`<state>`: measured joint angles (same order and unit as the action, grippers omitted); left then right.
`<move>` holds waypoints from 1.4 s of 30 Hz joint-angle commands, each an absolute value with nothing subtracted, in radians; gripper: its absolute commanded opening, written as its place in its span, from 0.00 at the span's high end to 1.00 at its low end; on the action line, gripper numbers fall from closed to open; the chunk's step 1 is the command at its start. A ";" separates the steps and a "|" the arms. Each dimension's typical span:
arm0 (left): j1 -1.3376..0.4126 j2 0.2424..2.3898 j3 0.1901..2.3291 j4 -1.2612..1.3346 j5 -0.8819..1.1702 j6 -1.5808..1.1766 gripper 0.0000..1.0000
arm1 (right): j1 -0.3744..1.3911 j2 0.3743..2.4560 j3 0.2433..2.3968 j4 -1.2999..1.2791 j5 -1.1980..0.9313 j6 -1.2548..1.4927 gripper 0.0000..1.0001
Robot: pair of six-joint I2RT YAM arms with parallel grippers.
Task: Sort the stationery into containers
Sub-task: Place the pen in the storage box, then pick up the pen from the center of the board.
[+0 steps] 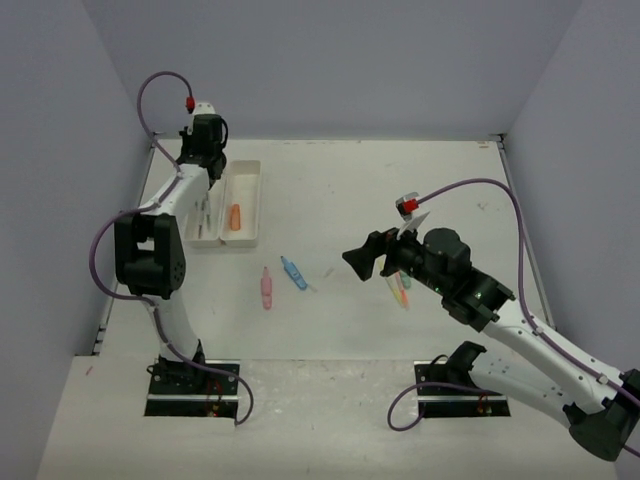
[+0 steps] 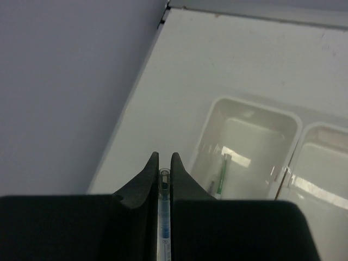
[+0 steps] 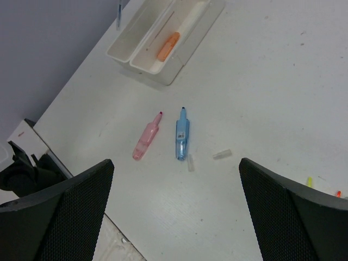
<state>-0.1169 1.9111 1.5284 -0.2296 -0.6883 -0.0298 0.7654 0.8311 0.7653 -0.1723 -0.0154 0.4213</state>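
I see my left pincer (image 2: 164,163) clamped shut on a thin pen (image 2: 164,215) near the tray (image 2: 261,107), while my right pincer (image 3: 175,162) gapes wide and empty to the right of the pink marker (image 3: 145,142) and blue marker (image 3: 181,138).

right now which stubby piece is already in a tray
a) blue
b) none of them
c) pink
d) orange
d: the orange piece lies inside a tray, while the pink piece and blue piece lie out on the table.
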 commanded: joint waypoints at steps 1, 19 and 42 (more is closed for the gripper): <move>-0.113 1.910 1.529 0.076 -0.578 0.149 1.00 | 0.764 0.833 0.760 -0.168 -0.017 0.417 0.01; -0.101 1.947 1.327 0.215 -0.516 0.123 0.35 | 0.764 0.856 0.776 -0.182 -0.004 0.403 0.01; -0.413 1.065 1.070 -0.423 -0.314 -0.462 0.00 | 0.520 1.456 0.956 -0.581 0.194 0.334 0.56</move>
